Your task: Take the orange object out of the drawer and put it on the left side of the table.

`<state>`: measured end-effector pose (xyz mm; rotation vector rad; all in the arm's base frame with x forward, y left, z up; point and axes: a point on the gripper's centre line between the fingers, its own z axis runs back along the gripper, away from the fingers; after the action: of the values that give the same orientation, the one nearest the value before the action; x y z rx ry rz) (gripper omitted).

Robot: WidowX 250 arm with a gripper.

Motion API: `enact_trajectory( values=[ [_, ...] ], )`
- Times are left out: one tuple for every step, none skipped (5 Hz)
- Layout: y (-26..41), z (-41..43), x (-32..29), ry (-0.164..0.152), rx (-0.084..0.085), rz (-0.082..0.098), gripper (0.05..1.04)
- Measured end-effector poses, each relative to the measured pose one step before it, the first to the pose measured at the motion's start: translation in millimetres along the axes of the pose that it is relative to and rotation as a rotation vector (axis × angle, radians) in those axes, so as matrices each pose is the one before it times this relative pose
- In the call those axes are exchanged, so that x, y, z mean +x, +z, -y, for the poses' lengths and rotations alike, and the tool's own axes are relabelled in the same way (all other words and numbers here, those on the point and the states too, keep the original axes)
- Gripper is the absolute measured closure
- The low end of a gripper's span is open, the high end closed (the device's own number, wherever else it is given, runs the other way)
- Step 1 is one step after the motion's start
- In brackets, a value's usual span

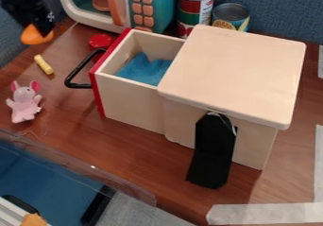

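Brown tabletop (69, 114) spreads beneath the gripper (38, 30), whose fingers pinch the orange object (35, 36) at the upper left. Right of the fingers, a toy microwave (153, 5) holds a round piece (101, 2); the open drawer (131, 99) holds blue cloth (142, 70). Nearer the camera than the fingers lie a yellow stick (43, 65) and a pink toy mouse (25, 102).

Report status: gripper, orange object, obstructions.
Gripper at upper left, holding orange object. Drawer open, something blue inside. Yellow piece and pink toy mouse on table's left side, possibly in the way.
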<state>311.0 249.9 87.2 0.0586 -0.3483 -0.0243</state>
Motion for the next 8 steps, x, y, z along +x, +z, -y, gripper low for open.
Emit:
enact_trajectory(
  values=[
    [-11.54,-6.69,-8.29,0.0386,0.0081,-0.0318,0.464],
    [-23.79,-6.34,-5.47,0.0310,-0.0145,-0.0463,0.464],
    [-9.81,6.35,14.36,-0.0183,0.0075,-0.0170,0.464],
    [-11.33,15.88,22.99,-0.0445,0.0025,-0.0118,0.464],
    [-6.08,4.95,16.72,-0.0214,0.0141,-0.0037,0.464],
    [-4.07,-2.45,12.47,-0.0196,0.0218,0.0020,0.398],
    [-14.29,1.70,-8.54,-0.0201,-0.0116,-0.0457,0.127],
    [-2.23,-0.93,-6.94,-0.0191,0.0030,-0.0200,0.075]
  ],
)
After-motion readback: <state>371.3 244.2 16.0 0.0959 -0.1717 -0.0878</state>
